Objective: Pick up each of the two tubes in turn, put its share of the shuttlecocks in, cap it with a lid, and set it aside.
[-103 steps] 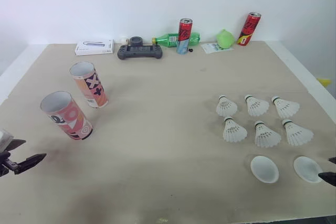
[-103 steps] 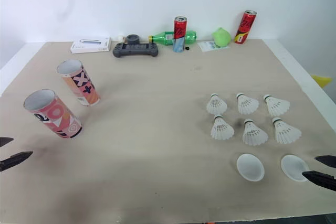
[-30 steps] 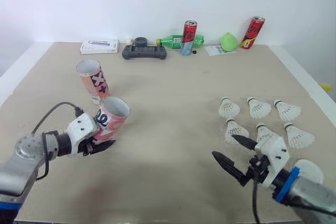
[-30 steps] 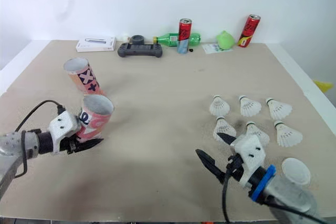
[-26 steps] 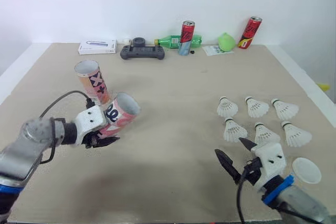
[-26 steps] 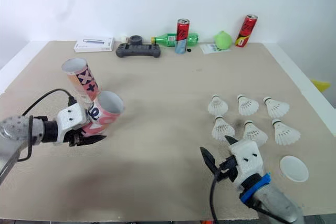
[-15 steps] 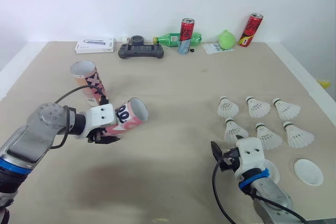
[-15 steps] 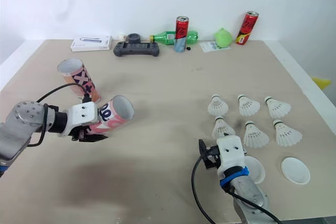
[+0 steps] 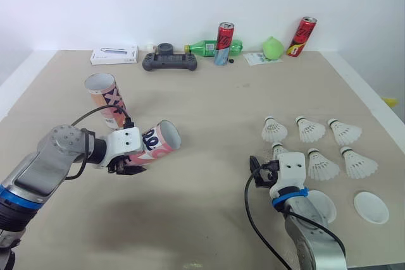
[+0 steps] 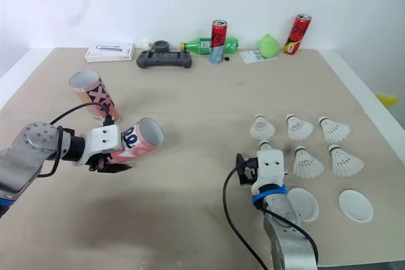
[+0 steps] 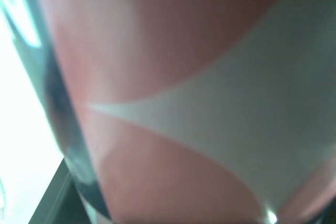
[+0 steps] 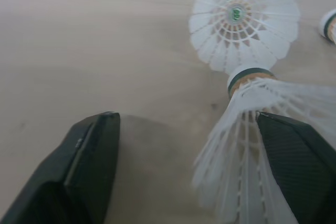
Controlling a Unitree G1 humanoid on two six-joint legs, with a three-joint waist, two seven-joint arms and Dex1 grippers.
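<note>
The left gripper (image 9: 128, 167), forearm angled inward, had its jaws clamped on the pink tube (image 9: 159, 143). The right gripper (image 12: 186, 124) sat low over the worktop, jaws spread wide.

2 tubes (image 9: 109, 102), 6 shuttlecocks (image 9: 310, 129), 2 lids (image 9: 371, 207), 2 red cans (image 9: 224, 43), 1 green bottle (image 9: 204, 49).

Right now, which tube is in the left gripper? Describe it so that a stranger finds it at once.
On the left half of the beige table there are two patterned tubes. The pink tube is the nearer one, clamped in the left gripper. Unlike the second tube, which stands on the table, it is lifted and tilted.
</note>
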